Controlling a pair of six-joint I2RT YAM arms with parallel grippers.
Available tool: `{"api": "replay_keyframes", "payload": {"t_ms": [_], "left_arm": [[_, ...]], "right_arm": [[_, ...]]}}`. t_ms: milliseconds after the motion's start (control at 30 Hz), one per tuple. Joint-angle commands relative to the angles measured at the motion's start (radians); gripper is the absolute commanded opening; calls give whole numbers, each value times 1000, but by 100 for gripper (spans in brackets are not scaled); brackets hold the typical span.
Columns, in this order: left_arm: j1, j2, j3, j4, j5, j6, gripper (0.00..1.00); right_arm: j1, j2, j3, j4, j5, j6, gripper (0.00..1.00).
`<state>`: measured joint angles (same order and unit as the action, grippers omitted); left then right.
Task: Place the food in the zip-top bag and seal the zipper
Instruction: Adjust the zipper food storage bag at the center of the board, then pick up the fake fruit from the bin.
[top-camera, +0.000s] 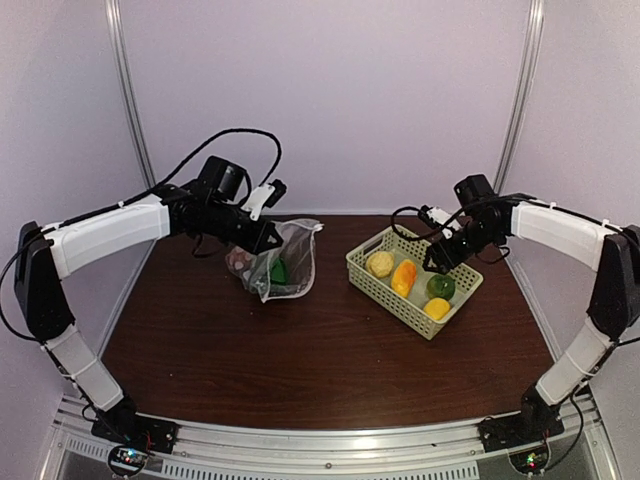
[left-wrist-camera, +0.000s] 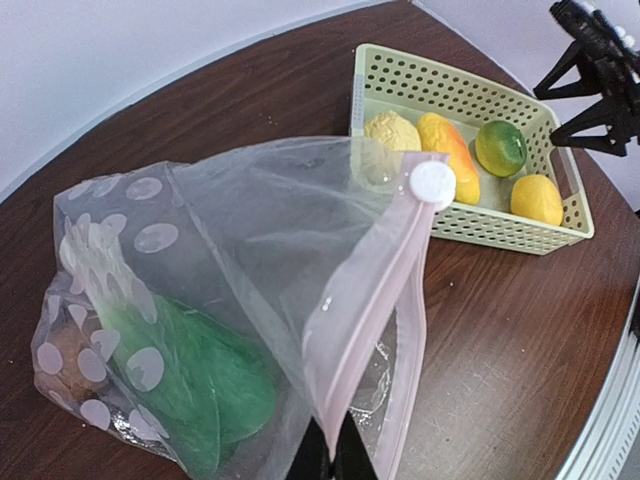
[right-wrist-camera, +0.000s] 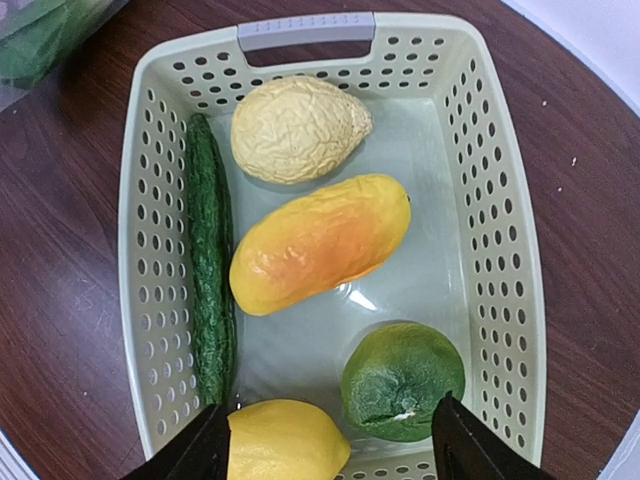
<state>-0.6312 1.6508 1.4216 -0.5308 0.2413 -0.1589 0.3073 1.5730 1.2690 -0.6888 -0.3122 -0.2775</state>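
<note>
Nearest, the right tool (right-wrist-camera: 332, 442) is held spread wide over the yellow lemon (right-wrist-camera: 282, 442) and green fruit (right-wrist-camera: 402, 380) in the basket (right-wrist-camera: 503, 200), so both could be caught at once and one squeezed out. Farther off, the zip-top bag (left-wrist-camera: 250, 250), a green leafy piece (left-wrist-camera: 190, 370) inside, is held up from the desk (left-wrist-camera: 500, 330) by the left tool (left-wrist-camera: 331, 452) clenched on its zipper (left-wrist-camera: 368, 322); from a single pinch the mouth may sag shut. No writing can be read.

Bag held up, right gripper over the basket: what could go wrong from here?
1. The open right gripper straddles both lemon and green fruit; closing might catch both or squirt one away.
2. The left gripper pinches the bag only at its zipper, so the mouth may sag shut.
</note>
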Motion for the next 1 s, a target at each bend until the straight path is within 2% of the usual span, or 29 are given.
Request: {"api": "replay_keyframes", "payload": {"t_ms": [0,67,300,500,667,967], "left_arm": [[-2,-61,-36,144,25,-34,0],[-2,-60,-42,145,12,-30,0],[-2,-71,-49,147,10,-30,0],[-1,-53,-50,143,-18,-13,0],[-1,-56,-49,144,17,-30,0],[-1,-51,-56,150,6,-29,0]], "right_arm": [[-4,83,50,-16,42,86,71],[-4,137,87,-33,20,118,76],[-6,309,186,-63,-110,223,80],[-7,399,247,-85,-160,261,80],[-12,438,259,-69,-194,278,72],[-22,565,377,-69,-263,341,72]]}}
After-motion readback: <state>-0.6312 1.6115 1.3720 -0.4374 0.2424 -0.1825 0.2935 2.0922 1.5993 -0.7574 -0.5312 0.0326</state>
